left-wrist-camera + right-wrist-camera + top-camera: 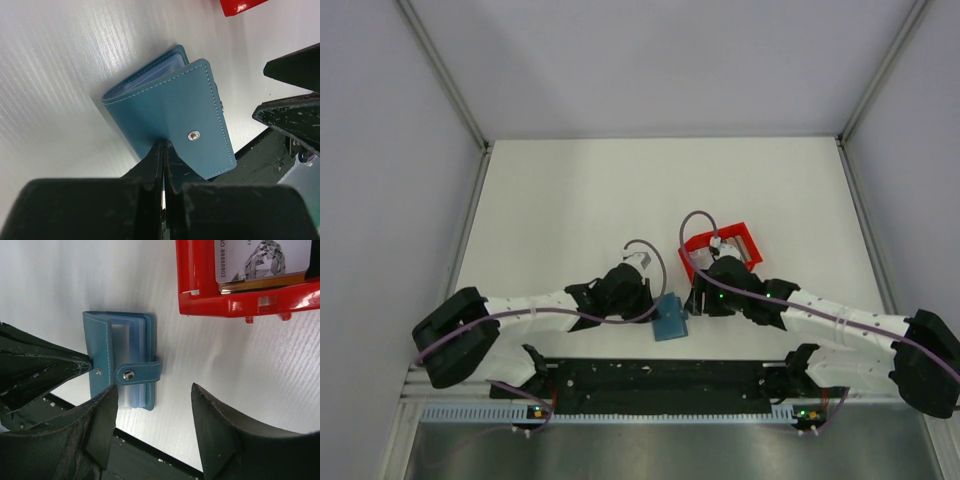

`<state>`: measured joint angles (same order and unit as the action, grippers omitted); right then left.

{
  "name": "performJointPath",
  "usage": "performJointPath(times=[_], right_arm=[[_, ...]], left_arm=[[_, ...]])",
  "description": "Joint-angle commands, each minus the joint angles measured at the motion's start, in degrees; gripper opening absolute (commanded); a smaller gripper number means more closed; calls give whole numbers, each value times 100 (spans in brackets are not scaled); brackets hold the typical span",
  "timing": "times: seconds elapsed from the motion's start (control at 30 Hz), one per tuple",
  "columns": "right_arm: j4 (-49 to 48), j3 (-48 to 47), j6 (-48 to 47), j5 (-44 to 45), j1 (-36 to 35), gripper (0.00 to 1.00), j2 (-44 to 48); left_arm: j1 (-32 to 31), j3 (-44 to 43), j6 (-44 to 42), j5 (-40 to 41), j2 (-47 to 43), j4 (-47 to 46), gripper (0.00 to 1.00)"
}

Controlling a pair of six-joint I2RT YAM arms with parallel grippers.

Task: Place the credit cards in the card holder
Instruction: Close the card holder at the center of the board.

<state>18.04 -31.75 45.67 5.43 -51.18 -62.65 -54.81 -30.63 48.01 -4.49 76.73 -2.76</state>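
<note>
While the left pincer (pixel 164 146) presses on the cover of the card holder (pixel 170 105) on the worktop (pixel 240 365), the right pincer (pixel 154 390) hovers half-open; the credit cards (pixel 260 260) lie in the red tray (pixel 200 285). So thin a purchase may slip.

Card holder (pixel 170 115) at left gripper (pixel 164 150) tips: teal-blue, pale contrast stitching along the edges, silver snap (pixel 193 135). Inner sleeves (pixel 131 332): clear, bluish tint. Tray (pixel 200 285) ahead of right gripper (pixel 152 389): glossy red. Credit card (pixel 260 260) in it: whitish, grey faceted diamond graphic, dark digits. Gold-brown strip below it, maybe another card's edge. Both grippers black, pale scuff specks. Table (pixel 60 75): white, fine streaks.
</note>
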Motion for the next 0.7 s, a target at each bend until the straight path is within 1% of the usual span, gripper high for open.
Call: performJointPath(times=[0.0,0.17,0.4,0.67], right_arm=[[-406,-7,47,-218,29,61,-89],[-574,-24,21,-367,20,64,-238],[-477,-174,47,-367,-6,65,-660],[-530,-306,153,-157,-173,66,-792]], left_arm=[[-65,-22,59,211,132,-198,0],[-74,13,103,291,97,-207,0],[-83,22,86,291,70,-251,0],[-83,31,68,256,70,-295,0]])
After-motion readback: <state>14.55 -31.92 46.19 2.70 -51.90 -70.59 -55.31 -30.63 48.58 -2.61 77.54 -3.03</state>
